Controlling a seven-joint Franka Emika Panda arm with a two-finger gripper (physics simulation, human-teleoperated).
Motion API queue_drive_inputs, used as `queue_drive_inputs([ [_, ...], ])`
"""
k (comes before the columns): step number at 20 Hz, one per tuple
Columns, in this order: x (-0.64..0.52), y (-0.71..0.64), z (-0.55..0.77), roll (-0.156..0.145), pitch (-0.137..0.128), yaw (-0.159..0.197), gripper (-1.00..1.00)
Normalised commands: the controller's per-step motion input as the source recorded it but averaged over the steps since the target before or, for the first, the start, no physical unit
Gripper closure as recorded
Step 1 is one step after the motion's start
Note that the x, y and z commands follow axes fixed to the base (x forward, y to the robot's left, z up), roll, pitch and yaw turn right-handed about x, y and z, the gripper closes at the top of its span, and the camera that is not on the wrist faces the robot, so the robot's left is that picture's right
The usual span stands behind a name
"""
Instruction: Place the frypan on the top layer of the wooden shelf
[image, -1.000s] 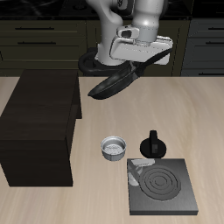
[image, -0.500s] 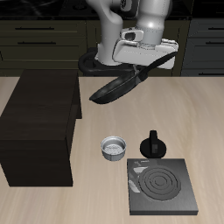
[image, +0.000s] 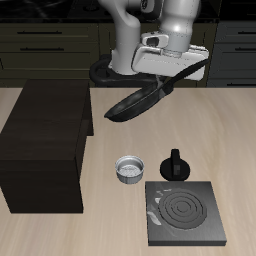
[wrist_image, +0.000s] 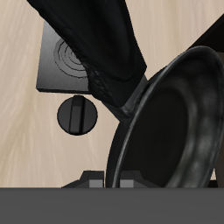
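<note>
Over a pale wooden tabletop (image: 120, 215) before dark kitchen cabinets, hand (image: 178, 66) clamped on the frypan (image: 133, 100) by its rim — pan hung tilted in mid-air, well clear of pot and stove, beside the wooden shelf (image: 45, 145) — probably lifted high enough to pass onto its top layer.

The frypan (image: 133, 101) looks like black metal with a soft sheen along its rim. The wooden shelf (image: 45, 148) is very dark, matt timber. The bench (image: 120, 225) shows pale, smooth wood grain. The small pot (image: 129, 169) is shiny grey metal. The stove (image: 186, 213) appears dark grey, brushed metal with a sheen.
</note>
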Motion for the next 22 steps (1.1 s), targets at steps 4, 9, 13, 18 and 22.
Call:
queue_drive_inputs([
  [4,0.19,0.09,0.03,0.002,-0.016,0.030,1.00],
  [9,0.10,0.03,0.05,-0.009,-0.011,-0.003,1.00],
  [13,0.17,-0.06,0.15,-0.031,-0.032,0.014,1.00],
  [18,0.17,-0.08,0.08,-0.029,-0.004,-0.014,1.00],
  [22,0.08,0.09,-0.05,0.033,-0.012,0.056,1.00],
])
